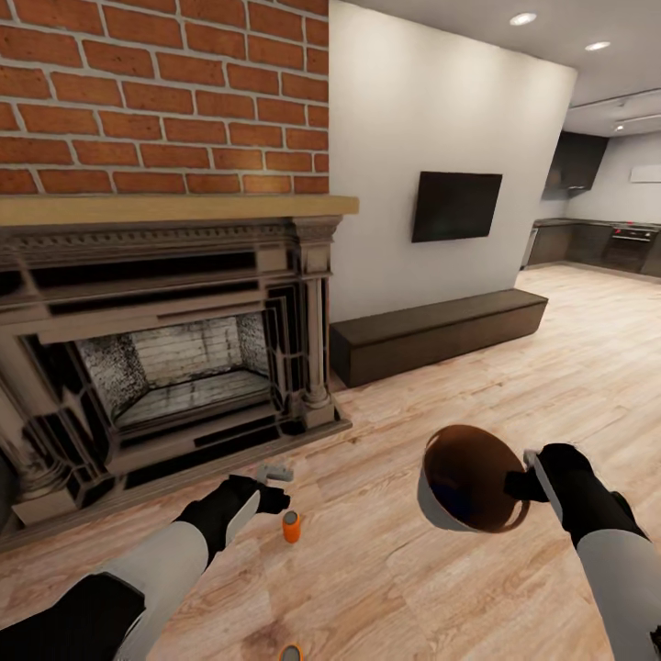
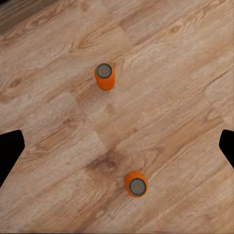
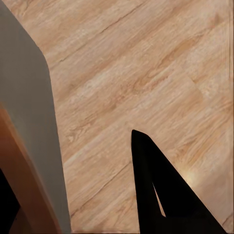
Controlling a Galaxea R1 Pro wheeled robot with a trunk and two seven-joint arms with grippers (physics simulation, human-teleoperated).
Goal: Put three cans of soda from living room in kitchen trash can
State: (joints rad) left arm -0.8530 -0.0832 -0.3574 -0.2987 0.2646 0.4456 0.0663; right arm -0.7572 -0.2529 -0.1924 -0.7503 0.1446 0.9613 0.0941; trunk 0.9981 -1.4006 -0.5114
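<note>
Living room, left claw above the soda cans, bin carried in the right.

The left claw (image 1: 275,487) hung spread over two upright orange cans on the wood floor, one (image 1: 291,526) at about five o'clock from it, the other (image 1: 291,653) at the head view's bottom edge; the third I could not find. The right claw (image 1: 525,482) pinched the rim of the tapered trash can (image 1: 439,509), grey outside, brown inside, tilted mouth-up above the floor. The cans were smooth, narrow cylinders with dark tops: a finger brushing one on the descent would likely topple it and send it rolling. The rim-only grip could let the bin swing or slip.
</note>
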